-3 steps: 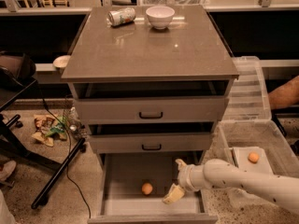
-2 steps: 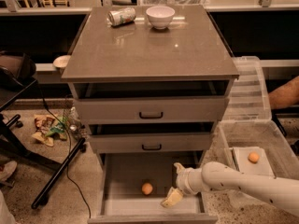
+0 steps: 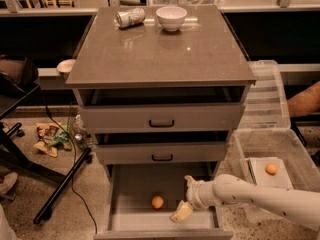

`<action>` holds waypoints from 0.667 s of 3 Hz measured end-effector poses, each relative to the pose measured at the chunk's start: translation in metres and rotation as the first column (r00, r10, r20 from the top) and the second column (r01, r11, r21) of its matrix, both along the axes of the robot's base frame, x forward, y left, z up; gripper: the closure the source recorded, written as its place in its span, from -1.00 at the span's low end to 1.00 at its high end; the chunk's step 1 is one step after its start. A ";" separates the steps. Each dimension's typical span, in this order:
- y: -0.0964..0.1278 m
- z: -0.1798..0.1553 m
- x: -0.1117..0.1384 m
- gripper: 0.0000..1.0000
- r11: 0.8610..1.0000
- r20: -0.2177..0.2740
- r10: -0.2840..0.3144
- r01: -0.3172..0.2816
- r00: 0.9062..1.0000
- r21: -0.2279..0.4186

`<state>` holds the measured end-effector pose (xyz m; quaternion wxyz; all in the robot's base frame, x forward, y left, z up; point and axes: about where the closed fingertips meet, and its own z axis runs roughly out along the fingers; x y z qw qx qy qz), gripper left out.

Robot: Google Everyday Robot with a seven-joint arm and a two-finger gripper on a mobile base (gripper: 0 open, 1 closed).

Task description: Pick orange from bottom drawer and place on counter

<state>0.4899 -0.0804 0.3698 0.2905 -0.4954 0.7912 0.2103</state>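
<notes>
The white robot arm point(image 3: 260, 196) is cut off at the frame's right edge, so its base isn't seen. The front of the wide grey bottom drawer point(image 3: 125, 219), pulled open, is clipped by the lower edge. The two-finger gripper point(image 3: 184, 198) is held inside the drawer, pointed toward 9 o'clock, w/ fingers spread apart and nothing gripped. The small round orange point(image 3: 157, 202) lies on the drawer floor just beside the gripper at its 9 o'clock, untouched. On the glossy grey-brown counter point(image 3: 165, 54), a white bowl point(image 3: 171, 18) and a tipped can point(image 3: 130, 17) are seen at 12 o'clock.
</notes>
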 end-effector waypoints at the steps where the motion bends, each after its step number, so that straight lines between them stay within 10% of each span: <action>1: 0.016 -0.031 0.017 -1.00 0.999 -0.006 -0.021 0.021 1.000 0.049; 2: 0.036 -0.076 0.028 -1.00 0.990 -0.033 -0.049 0.053 0.998 0.129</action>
